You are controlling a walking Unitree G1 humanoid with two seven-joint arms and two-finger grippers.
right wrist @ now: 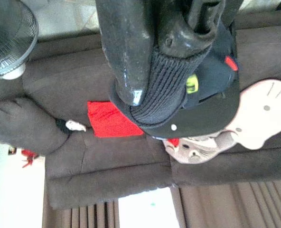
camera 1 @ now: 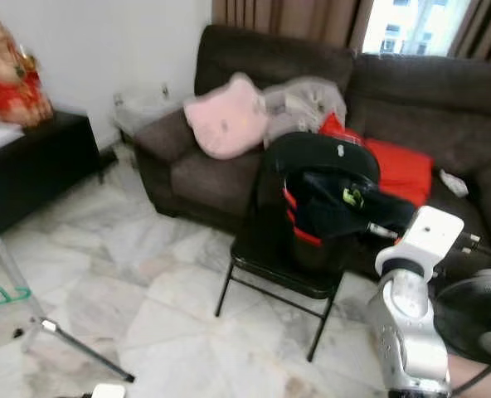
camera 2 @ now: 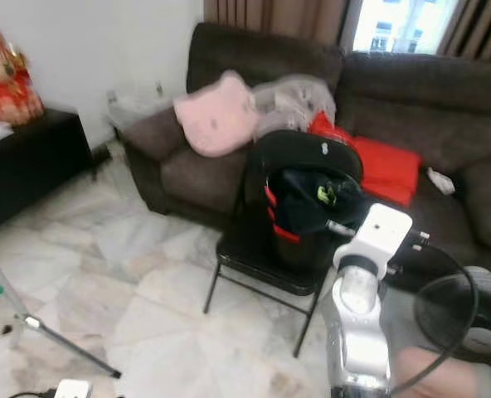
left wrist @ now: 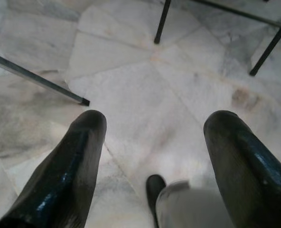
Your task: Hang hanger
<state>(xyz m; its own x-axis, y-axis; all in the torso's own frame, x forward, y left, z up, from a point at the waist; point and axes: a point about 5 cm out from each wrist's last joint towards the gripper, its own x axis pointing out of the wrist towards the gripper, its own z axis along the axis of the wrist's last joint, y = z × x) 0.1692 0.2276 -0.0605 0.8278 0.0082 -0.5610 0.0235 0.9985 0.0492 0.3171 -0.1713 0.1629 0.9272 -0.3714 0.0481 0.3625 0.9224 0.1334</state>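
Note:
A green hanger [camera 1: 3,294] shows at the left edge, low beside a metal rack's leg [camera 1: 80,348]. A black folding chair [camera 1: 270,265] stands before the sofa with a dark jacket with red trim [camera 1: 337,203] draped over it. My right arm reaches to that jacket. In the right wrist view my right gripper [right wrist: 164,61] is shut on a dark ribbed part of the jacket [right wrist: 166,90]. My left gripper [left wrist: 154,123] hangs open over the marble floor [left wrist: 145,85], with nothing between its fingers.
A brown sofa [camera 1: 212,174] holds a pink cushion [camera 1: 225,116], grey clothes and a red cushion [camera 1: 403,170]. A black fan [camera 1: 478,311] stands at the right. A black cabinet [camera 1: 38,162] stands at the left wall. Marble floor lies between rack and chair.

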